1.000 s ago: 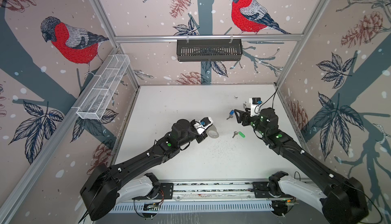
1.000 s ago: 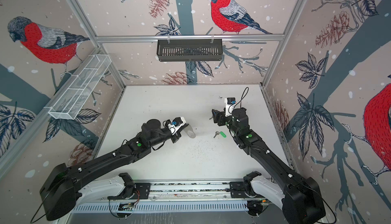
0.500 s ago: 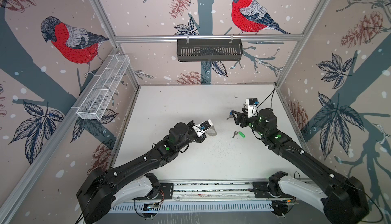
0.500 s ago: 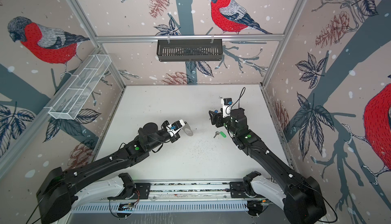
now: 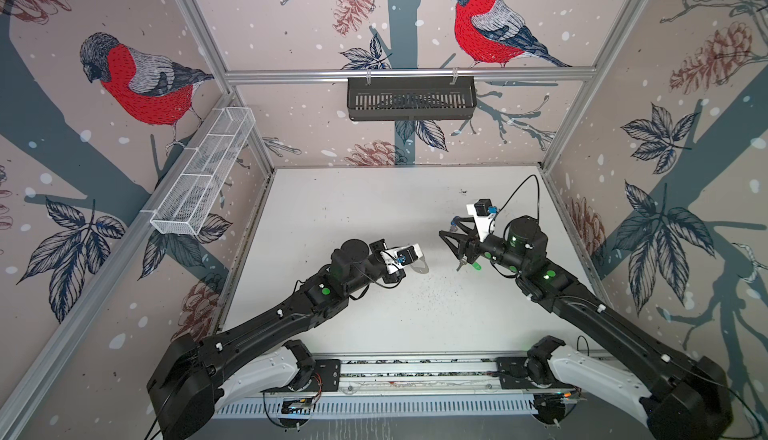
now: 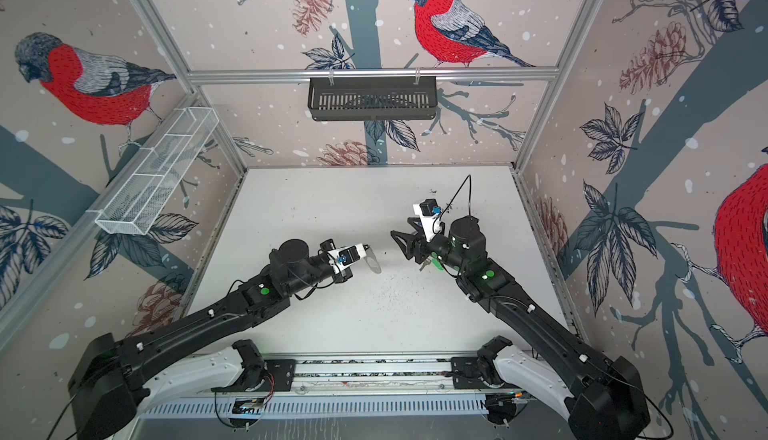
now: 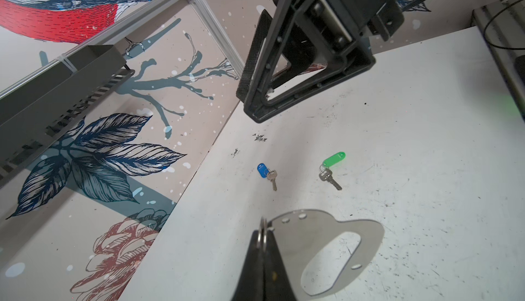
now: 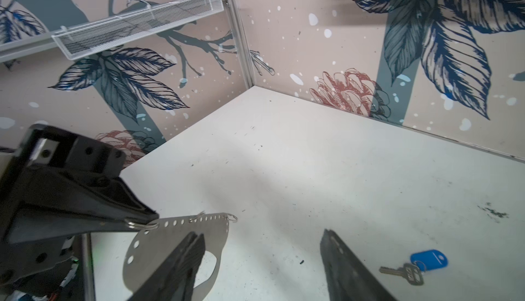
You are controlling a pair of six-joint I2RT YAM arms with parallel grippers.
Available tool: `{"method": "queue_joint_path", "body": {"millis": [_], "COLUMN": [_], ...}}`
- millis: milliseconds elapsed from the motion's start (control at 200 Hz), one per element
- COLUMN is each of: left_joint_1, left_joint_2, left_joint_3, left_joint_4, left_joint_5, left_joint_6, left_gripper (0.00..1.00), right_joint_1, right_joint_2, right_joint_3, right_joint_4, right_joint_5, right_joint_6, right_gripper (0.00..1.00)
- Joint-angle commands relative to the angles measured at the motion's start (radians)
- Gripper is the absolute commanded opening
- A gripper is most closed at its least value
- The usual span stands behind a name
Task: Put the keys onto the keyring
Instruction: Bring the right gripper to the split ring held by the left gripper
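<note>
Left gripper [image 7: 262, 228] is clamped on the keyring [image 7: 326, 245]. It pinches the holed edge, where a small metal ring sits between the fingertips, and no gap shows between the jaws. In both top views the keyring [image 5: 420, 265] hangs near the centre of the frame, lifted off the table [image 5: 353, 209], at the tip of the arm reaching in from the lower left. Bare table shows through its large opening.

Right gripper [image 8: 261, 234] has its jaws wide apart with nothing between them. In a top view it sits just right of centre, tips pointing left at the keyring, near it but apart. From the right wrist camera 1 finger [image 8: 184, 259] overlaps the keyring's flat face, and I cannot tell from that view alone whether they touch.

Both keys lie flat on the table, neither one on the keyring or in a gripper. The left wrist view shows both whole, apart from each other: the blue key [image 7: 268, 175] and the green key [image 7: 331, 170], each a silver key on a little ring with an oval tag. In a top view the green key [image 5: 475, 267] peeks out just below the right gripper, right of centre. The blue key [image 5: 455, 222] shows just above that gripper, partly hidden by it.
</note>
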Motion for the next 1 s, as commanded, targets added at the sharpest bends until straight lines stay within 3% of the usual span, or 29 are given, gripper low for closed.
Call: {"method": "queue_joint_path", "body": {"millis": [0, 220, 665, 996], "left_joint_1": [0.030, 0.045, 0.125, 0.157], "left_joint_2": [0.001, 0.044, 0.040, 0.104], "left_joint_3": [0.061, 0.167, 0.188, 0.253], "left_joint_4": [-0.072, -0.227, -0.234, -0.317], "left_joint_5": [0.187, 0.300, 0.452, 0.531], "left_joint_6": [-0.017, -0.002, -0.042, -0.030], "left_gripper": [0.00, 0.00, 0.00, 0.00], "right_joint_1": [0.015, 0.108, 0.251, 0.221], "right_joint_2": [-0.017, -0.018, -0.035, -0.064], "right_joint_3": [0.009, 0.012, 0.014, -0.004], "right_joint_4": [0.047, 0.066, 0.028, 0.058], "right_joint_5": [-0.043, 0.000, 0.069, 0.163], "right_joint_6": [-0.051, -0.127, -0.208, -0.184], "right_gripper": [0.67, 0.65, 0.60, 0.52]}}
